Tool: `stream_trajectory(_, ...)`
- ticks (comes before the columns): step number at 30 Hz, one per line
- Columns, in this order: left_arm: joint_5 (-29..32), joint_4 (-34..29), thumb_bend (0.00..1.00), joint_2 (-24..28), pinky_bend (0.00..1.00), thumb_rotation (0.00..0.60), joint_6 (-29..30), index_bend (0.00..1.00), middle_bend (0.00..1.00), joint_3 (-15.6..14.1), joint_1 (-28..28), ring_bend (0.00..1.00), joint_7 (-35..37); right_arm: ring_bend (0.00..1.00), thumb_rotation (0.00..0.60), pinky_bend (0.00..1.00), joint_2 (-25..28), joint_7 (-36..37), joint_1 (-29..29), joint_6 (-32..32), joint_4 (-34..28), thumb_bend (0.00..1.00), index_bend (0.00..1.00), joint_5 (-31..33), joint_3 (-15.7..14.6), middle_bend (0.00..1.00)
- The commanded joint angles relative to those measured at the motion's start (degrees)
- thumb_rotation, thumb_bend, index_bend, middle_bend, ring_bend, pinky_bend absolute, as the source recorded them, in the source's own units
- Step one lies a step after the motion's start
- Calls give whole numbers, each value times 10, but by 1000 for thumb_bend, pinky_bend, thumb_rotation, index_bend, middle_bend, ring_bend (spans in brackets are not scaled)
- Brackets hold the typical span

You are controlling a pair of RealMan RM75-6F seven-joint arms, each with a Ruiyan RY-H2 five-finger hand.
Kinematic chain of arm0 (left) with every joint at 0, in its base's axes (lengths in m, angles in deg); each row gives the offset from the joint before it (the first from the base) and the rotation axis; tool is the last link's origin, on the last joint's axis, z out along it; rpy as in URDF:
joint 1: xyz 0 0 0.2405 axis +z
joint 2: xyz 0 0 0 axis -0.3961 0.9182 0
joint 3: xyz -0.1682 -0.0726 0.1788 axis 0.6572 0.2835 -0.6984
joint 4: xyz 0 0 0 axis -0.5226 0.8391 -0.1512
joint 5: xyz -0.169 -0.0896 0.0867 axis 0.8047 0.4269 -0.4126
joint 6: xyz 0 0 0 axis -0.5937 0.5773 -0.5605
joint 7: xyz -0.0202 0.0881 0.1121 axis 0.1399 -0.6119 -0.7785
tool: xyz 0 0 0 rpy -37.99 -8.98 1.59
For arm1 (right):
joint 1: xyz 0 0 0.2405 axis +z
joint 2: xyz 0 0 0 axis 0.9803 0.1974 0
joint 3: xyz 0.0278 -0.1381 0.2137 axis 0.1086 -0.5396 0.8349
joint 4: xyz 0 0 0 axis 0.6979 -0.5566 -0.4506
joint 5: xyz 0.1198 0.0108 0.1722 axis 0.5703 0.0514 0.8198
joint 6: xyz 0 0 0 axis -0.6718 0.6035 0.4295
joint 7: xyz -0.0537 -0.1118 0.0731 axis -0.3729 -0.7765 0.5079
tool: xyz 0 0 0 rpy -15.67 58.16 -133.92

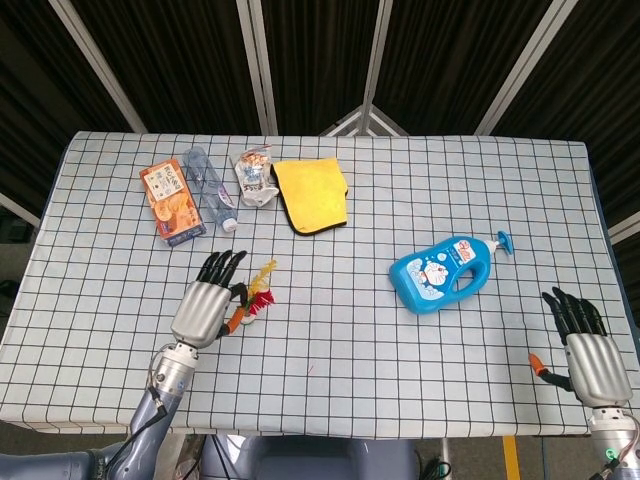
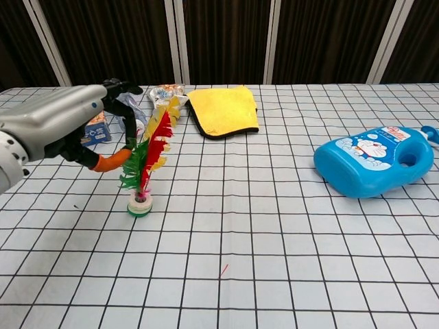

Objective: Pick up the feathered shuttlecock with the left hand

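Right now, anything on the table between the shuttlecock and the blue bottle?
Nothing. The head view shows only bare checkered cloth between the shuttlecock in the left hand and the blue bottle; the chest view agrees.

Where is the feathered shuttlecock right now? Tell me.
The feathered shuttlecock hangs upright in the left hand, at the left of the chest view, in front of the orange box.
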Motion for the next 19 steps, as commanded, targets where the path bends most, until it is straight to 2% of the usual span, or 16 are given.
stream_trajectory(1, -4, 4, 465, 13, 0, 600, -4, 478, 17, -9, 7, 0, 17, 0, 600, 0, 0, -1, 0, 0, 0, 334, 0, 1, 0, 0)
stream_trajectory(3, -13, 3, 360, 21, 0, 600, -4, 394, 1, -15, 10, 0, 31, 0, 600, 0, 0, -2, 0, 0, 0, 333, 0, 1, 1, 0)
stream_trajectory(5, -21, 1, 266, 27, 0, 600, -3, 271, 0, -19, 13, 0, 43, 0, 600, 0, 0, -2, 0, 0, 0, 334, 0, 2, 1, 0)
stream_trajectory(6, -28, -3, 209, 33, 0, 600, -3, 179, 0, -24, 15, 0, 51, 0, 600, 0, 0, -2, 0, 1, 0, 334, 0, 2, 1, 0)
stream_trajectory(10, -54, -21, 123, 53, 0, 600, 6, 12, 0, -37, 24, 0, 73, 0, 600, 0, 0, -1, 0, 0, 0, 334, 0, 2, 1, 0)
stream_trajectory(14, -83, -49, 120, 82, 0, 600, 30, 0, 0, -51, 42, 0, 101, 0, 600, 0, 1, 0, 0, -1, 1, 334, 0, 1, 1, 0)
stream_trajectory(19, -120, -76, 120, 162, 0, 600, 76, 0, 0, -79, 80, 0, 129, 0, 600, 0, 1, -1, -1, -1, 2, 334, 0, -1, 0, 0)
